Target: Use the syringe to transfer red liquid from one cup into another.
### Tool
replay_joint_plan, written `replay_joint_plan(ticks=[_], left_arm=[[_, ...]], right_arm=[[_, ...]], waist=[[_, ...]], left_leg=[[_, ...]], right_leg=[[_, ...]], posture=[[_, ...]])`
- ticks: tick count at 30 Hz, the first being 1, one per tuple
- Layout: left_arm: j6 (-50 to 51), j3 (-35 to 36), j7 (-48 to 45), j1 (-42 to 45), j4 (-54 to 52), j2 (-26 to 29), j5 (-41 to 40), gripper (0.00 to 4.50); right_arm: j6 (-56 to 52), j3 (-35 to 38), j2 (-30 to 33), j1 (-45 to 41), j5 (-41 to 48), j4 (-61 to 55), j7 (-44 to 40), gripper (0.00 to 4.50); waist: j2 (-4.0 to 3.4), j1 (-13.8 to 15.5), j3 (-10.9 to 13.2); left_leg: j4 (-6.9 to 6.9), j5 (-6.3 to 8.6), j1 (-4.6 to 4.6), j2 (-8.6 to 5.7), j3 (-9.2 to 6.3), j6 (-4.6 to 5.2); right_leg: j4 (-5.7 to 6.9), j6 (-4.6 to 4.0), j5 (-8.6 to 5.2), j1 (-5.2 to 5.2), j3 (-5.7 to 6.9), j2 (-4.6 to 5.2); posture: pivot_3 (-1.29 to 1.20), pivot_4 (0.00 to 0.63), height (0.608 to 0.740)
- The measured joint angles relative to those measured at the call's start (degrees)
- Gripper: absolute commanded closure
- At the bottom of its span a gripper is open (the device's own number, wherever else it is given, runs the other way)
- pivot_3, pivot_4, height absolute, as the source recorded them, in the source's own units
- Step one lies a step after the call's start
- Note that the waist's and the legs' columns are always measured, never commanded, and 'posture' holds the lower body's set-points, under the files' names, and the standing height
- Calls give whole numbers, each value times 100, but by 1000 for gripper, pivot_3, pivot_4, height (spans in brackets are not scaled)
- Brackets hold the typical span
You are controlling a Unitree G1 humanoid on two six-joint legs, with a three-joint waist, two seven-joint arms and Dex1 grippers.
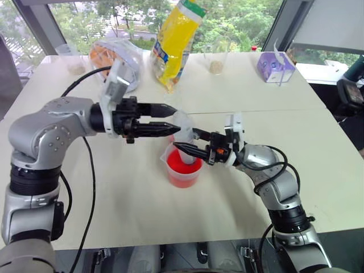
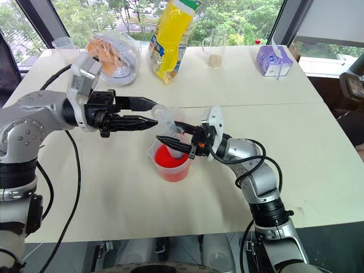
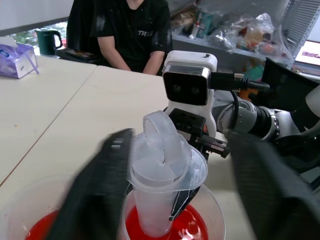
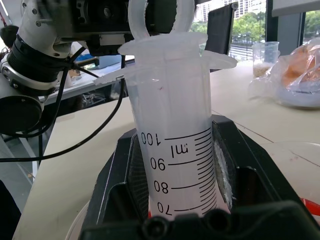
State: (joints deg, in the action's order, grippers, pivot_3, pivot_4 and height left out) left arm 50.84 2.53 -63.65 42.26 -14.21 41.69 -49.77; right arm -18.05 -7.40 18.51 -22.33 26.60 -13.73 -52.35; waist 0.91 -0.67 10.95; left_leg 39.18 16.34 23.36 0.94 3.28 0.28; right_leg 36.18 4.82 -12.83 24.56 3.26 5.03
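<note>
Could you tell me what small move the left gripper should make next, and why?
Probably close the left gripper on the plunger's ring and draw it up. The right gripper already clamps the syringe barrel upright, its tip down in the beaker of red liquid, and the plunger looks pushed fully in.

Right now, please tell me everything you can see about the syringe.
The syringe is large, of clear plastic, with black scale marks reading 70 to 100 and "ml", a flange and a white ring-topped plunger, pushed in. It stands nearly upright, lower end inside the beaker of red liquid. The right hand clamps its barrel; the left hand sits by the plunger top.
</note>
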Motion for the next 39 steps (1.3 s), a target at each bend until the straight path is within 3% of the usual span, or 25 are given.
replay_joint_plan(ticks=[2, 3, 17, 39], left_arm=[[-1, -25, 12, -33, -2, -3, 31, 4199], [-2, -29, 0, -57, 7, -17, 26, 4450], [135, -63, 36, 332, 481, -334, -17, 4450], [231, -67, 1, 770, 706, -266, -94, 4450]], right_arm=[[-1, -12, 13, -6, 2, -8, -25, 3122], [-3, -18, 26, -7, 0, -13, -34, 3122], [-118, 95, 114, -83, 173, -20, -30, 3122], [-171, 105, 182, -161, 327, 42, -39, 3122]], waist=[[0, 1, 0], [0, 1, 0], [1, 7, 0], [0, 5, 0]], left_leg=[[0, 0, 0, 0, 0, 0], [0, 0, 0, 0, 0, 0], [2, 0, 1, -2, -2, 0], [2, -1, 0, -1, -2, -1]], right_leg=[[0, 0, 0, -1, 0, 0], [0, 0, 0, -1, 0, 0], [0, 0, 0, -2, 1, 0], [0, 0, 0, -1, 0, 1]], posture=[[0, 150, 740], [0, 150, 740], [0, 150, 740], [0, 150, 740]])
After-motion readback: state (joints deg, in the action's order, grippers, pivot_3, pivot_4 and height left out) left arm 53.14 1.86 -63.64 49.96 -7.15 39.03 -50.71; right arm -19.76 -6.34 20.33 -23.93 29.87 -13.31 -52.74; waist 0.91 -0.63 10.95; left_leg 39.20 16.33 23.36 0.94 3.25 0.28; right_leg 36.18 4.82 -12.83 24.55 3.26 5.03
